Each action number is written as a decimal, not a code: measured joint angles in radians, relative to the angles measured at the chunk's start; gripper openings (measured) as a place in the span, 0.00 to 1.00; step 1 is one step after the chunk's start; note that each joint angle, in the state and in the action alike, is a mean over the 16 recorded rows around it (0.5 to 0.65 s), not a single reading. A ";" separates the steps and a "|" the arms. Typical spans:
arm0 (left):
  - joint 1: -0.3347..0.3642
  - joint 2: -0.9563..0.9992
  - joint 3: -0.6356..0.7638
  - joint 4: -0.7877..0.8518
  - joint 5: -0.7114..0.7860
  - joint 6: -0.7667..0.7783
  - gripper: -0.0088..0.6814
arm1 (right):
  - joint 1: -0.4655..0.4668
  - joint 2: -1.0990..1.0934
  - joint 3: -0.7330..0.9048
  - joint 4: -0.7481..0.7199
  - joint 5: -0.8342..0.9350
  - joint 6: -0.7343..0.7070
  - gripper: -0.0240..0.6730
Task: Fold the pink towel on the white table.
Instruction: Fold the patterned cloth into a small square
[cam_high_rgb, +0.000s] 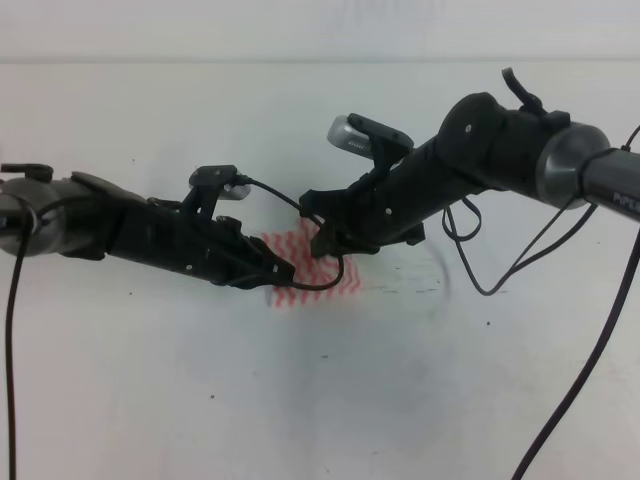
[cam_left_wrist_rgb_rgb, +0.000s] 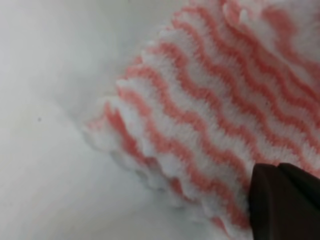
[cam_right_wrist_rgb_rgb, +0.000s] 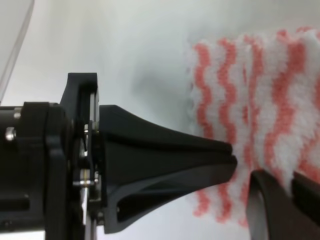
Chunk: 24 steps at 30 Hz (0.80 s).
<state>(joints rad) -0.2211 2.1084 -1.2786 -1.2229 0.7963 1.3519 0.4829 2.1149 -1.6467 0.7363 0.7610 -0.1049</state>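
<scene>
Pinching pink towel (cam_right_wrist_rgb_rgb: 260, 115), right claw (cam_right_wrist_rgb_rgb: 239, 172)

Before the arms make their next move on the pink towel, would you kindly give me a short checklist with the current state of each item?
1. Pink towel lies on the white table: ok.
2. Left gripper at the towel: ok, its tip meets the cloth edge.
3. Left grip closed on cloth: cannot tell, though both fingertips show closed together.
4. Right gripper over the towel: ok.
5. Right jaws: closed or nearly so, fingers almost touching; cloth between them cannot tell.
6. Cable draped over the towel: not ok, possible snag.
</scene>
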 joint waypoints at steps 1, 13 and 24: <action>0.000 0.000 0.000 0.000 0.000 0.000 0.01 | 0.001 0.001 0.000 0.000 -0.002 0.000 0.02; 0.000 0.000 0.000 0.000 0.000 0.000 0.01 | 0.008 0.011 0.000 0.003 -0.038 0.000 0.02; 0.000 0.000 0.000 0.000 0.000 0.000 0.01 | 0.008 0.025 -0.001 0.023 -0.058 -0.001 0.01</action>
<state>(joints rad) -0.2211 2.1084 -1.2786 -1.2229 0.7967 1.3517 0.4910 2.1402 -1.6472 0.7593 0.7034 -0.1064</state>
